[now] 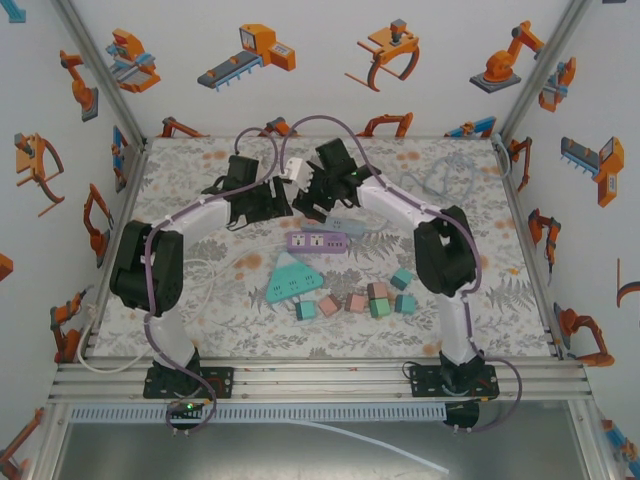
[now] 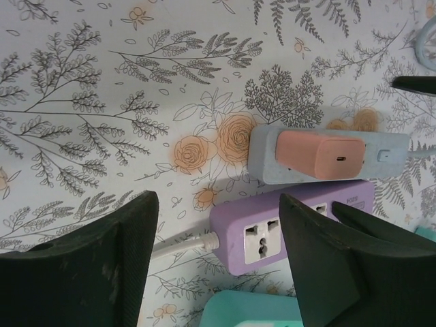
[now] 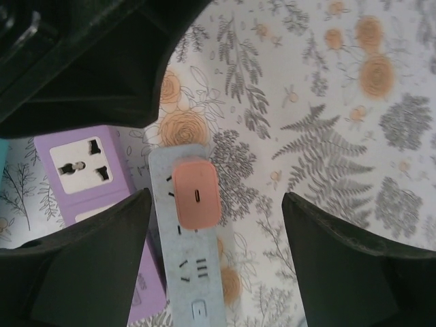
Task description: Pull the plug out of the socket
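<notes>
Left gripper [image 2: 218, 197]: open and empty, its two black fingers spread wide above the cord end of the purple strip [image 2: 238, 235].
Right gripper [image 3: 216, 197]: also open and holding nothing, poised over the grey strip [image 3: 194, 286] that lies alongside the purple strip.
Plug [image 2: 317, 155]: pink and still seated in the grey strip, toward the same end as the purple strip's cord [image 2: 184, 245].
Gap between strips: too tight to tell whether the grey and purple strips touch.
Hidden: the left gripper's right finger covers the far half of the purple strip. A dark arm blocks the corner beyond it in the right wrist view.
Cut off: the teal strip [image 2: 252, 310], on the purple strip's other side, runs off the picture edge.
From above: both wrists crowd over the grey strip, so the plug is hard to pick out.
</notes>
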Robot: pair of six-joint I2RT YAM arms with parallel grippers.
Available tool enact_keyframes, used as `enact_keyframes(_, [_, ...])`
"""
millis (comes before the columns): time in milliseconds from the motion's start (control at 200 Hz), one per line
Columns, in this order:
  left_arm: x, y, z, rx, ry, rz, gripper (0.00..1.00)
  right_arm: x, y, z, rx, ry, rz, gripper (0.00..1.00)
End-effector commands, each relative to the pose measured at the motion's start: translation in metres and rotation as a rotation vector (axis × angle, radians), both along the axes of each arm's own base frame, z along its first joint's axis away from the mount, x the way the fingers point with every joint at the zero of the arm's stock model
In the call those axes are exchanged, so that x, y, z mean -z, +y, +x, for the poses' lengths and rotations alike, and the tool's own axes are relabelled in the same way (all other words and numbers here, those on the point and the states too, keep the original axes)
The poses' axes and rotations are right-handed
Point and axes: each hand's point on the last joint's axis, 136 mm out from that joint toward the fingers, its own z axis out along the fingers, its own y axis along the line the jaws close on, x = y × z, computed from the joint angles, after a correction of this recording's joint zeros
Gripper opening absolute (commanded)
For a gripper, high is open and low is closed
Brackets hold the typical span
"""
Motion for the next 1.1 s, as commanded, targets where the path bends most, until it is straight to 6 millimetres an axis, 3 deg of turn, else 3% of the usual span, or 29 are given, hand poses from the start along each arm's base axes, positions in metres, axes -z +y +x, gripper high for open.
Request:
enact_keyframes(0, [-0.012, -0.008, 0.010, 0.052, -0.042, -0.042, 0.65, 0.000, 0.005, 0.000, -0.069, 0.049, 0.032, 0.67])
enact_keyframes(225, [0.001, -0.021, 0.013, 0.088, -0.010, -0.096, 0.64, 0.023, 0.005, 0.000, -0.103, 0.150, 0.039, 0.54])
enact_keyframes(571, [0.024, -0.033, 0.021, 0.083, 0.059, -0.138, 0.60, 0.034, 0.003, -0.002, -0.140, 0.170, 0.047, 0.43])
enact_keyframes(671, [0.033, -0.030, 0.022, 0.073, 0.089, -0.121, 0.59, 0.038, 0.003, -0.003, -0.146, 0.179, 0.047, 0.42])
enact_keyframes(801, [0.043, -0.042, 0.015, 0.131, 0.145, -0.148, 0.59, 0.041, 0.002, -0.001, -0.138, 0.175, 0.037, 0.47])
enact_keyframes(1096, [0.070, -0.030, 0.003, 0.103, 0.250, -0.075, 0.52, 0.046, 0.002, 0.001, -0.134, 0.179, 0.029, 0.46])
